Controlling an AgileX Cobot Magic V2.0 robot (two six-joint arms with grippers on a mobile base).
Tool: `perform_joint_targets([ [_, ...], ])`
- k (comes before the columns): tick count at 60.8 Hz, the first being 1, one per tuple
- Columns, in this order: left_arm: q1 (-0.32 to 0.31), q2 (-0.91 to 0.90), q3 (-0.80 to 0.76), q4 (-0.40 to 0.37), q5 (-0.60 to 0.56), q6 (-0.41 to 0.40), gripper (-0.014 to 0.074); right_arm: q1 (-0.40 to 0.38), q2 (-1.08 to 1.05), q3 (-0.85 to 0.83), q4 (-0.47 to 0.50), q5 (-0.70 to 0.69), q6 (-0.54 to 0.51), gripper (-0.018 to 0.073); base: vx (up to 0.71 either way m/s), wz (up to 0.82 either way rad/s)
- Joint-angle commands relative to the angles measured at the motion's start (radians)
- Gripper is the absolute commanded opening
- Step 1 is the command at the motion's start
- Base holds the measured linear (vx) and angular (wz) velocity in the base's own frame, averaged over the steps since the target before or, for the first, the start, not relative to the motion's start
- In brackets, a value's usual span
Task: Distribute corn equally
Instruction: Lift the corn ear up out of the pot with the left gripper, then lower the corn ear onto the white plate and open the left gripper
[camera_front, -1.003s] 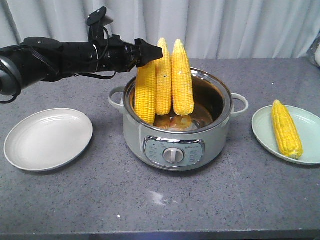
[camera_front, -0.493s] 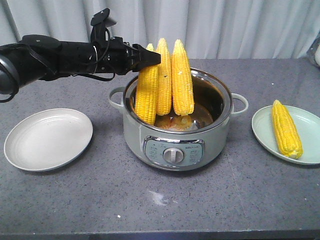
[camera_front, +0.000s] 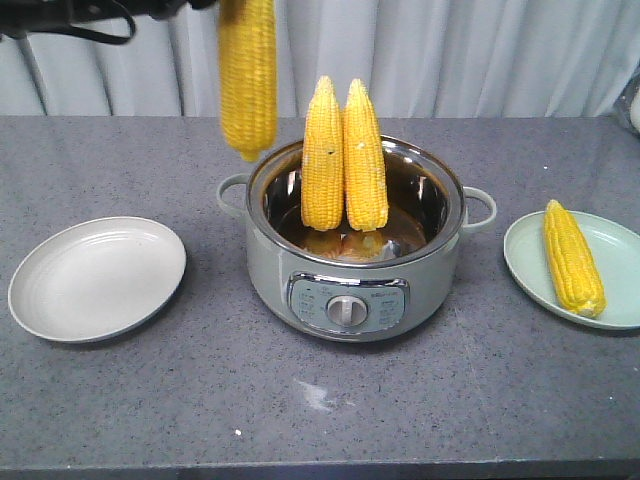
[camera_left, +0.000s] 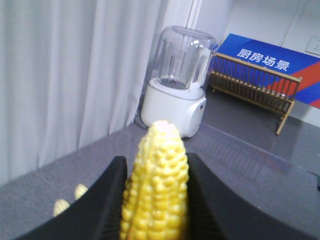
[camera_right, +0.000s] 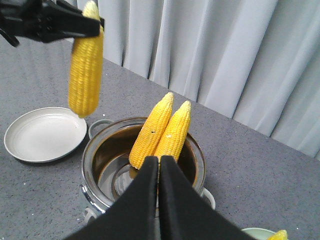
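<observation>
Left gripper (camera_right: 95, 25): jaws clamped on the pointed tip of the hanging cob (camera_front: 248, 75); in its own wrist view a black finger (camera_left: 107, 200) lies on either side of the kernels.
Hanging cob: hangs upright, blunt end down, blurred in the front view. It is in the air at about 10 o'clock from the pot (camera_front: 430, 270), its lower end above the rim and touching nothing.
Gap to neighbours: open air between the hanging cob and the two cobs (camera_front: 322, 160) in the pot.
Two cobs: side by side and touching, points up, leaning on the rim at 12 o'clock; their upper halves stand clear above the rim.
Pot edges: a handle juts out at 9 o'clock and another at 3 o'clock; the dial faces 6 o'clock.
White plate (camera_front: 95, 278): at 8 o'clock from the pot, bare, with a strip of counter (camera_front: 300, 400) between its rim and the pot wall.
Green plate (camera_front: 620, 270): at 3 o'clock, partly cut off by the frame edge; the fourth cob (camera_front: 572, 258) lies along its inner side, point toward 12 o'clock.
Right gripper (camera_right: 159, 161): jaws pressed together on nothing, high up, off to the pot's 4 to 5 o'clock side.
Open room: broad bare counter from 5 to 7 o'clock.
Back edge: curtain (camera_front: 450, 50) runs behind the counter; a blender (camera_left: 177, 90) and dish rack (camera_left: 255, 85) show in the left wrist view.
</observation>
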Motion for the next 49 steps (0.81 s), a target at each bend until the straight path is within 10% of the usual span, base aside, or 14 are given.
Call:
perform_joint_targets([
  [1,0.053,-0.102,-0.034,0.019,0.006,0.006,-0.0008,-0.004,-0.007,-0.024,0.034,0.018,-0.001,-0.0004,0.0,0.0],
  [29,0.365,-0.128,0.217,0.019,-0.115,0.006,-0.0008,-0.004,-0.007,-0.024,0.037,0.018,-0.001,-0.0004,0.0,0.0],
  [49,0.433,-0.128,0.535,0.019,0.001,0.008,-0.0008,-0.004,-0.007,-0.024,0.038,0.018,-0.001,-0.0004,0.0,0.0],
])
